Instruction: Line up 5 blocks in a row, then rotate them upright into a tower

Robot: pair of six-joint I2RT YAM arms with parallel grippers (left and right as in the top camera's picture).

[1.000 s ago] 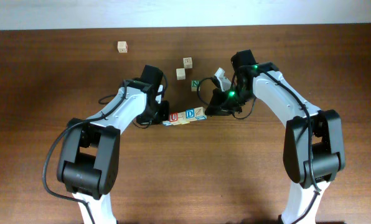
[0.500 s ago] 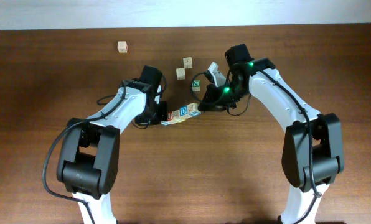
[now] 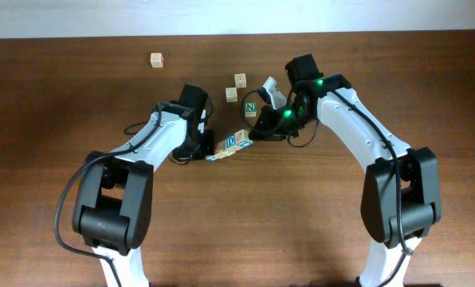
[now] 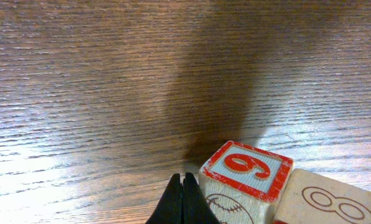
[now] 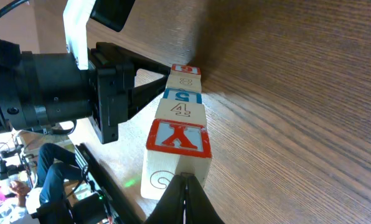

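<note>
Big dark wooden table [image 3: 78,199], and both arms reach in toward the middle of it. The left arm [image 3: 154,139] comes in from the left and the right arm [image 3: 357,119] bends in from the right.

The left gripper [image 3: 209,148] is clenched tight, tips pressed together with nothing between them, parked just at the near-left end of the row. The right gripper [image 3: 257,133] is pinched closed and empty too, its tip right up against the opposite end.

Between them sit the blocks [image 3: 239,138]: five in a line, face to face, tilted with the right end raised, near the middle of the table. From overhead the line runs slanted, with the right end farther back than the left. The blue D block [image 3: 230,143] is second from the right end of the row.

In the right wrist view the red Y block [image 5: 176,140] is nearest and touches that gripper's tips. In the left wrist view a red-bordered block [image 4: 244,171] showing a 9 or 6 (can't tell which) sits just beside the closed tips.

Off the row, the green N cube [image 3: 251,106] is just behind the right gripper. Two pale cubes [image 3: 232,94] sit a bit farther back, and a lone pale cube [image 3: 156,60] is well apart at the back left.
</note>
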